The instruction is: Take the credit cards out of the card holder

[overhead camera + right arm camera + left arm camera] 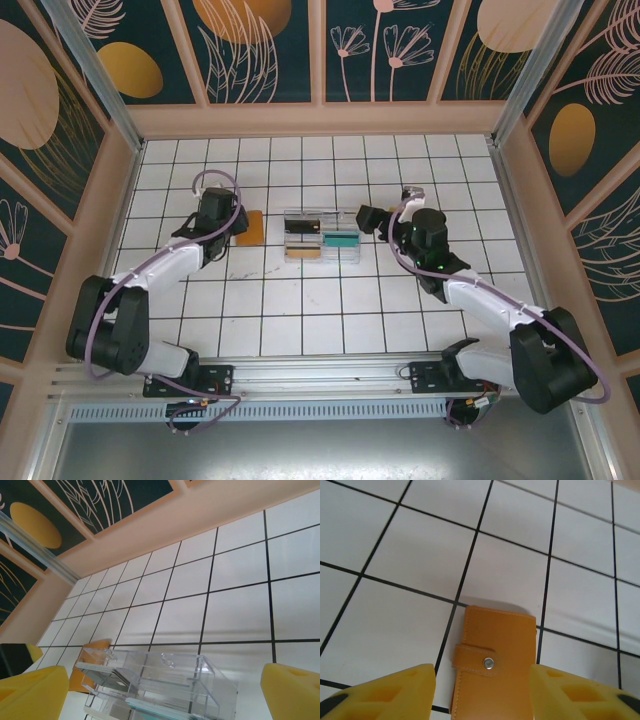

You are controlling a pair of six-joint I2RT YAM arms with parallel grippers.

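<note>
1. Presently the left pincer [482, 690] stands half apart, held above the counter near the card holder [495, 645]. The holder lies folded and snapped shut on the white tiled counter [395, 555]. Both fingers are still well above the holder, so nothing is gripped yet.
2. To do this step well, the pincer should probably pinch the long edges squarely and low. It should keep off the snap strap [475, 661], which must be free to pop open before any cards can come out.
3. A flat holder may slide on smooth tiles, so an even squeeze seems wise.
4. Off to that pincer's right sits a clear tray [210, 680] with flat things in it, near the holder but apart.
5. Above the tray hangs the right pincer [165, 687], jaws wide and empty. It could help unsnap the holder, though the tray lies between.
</note>
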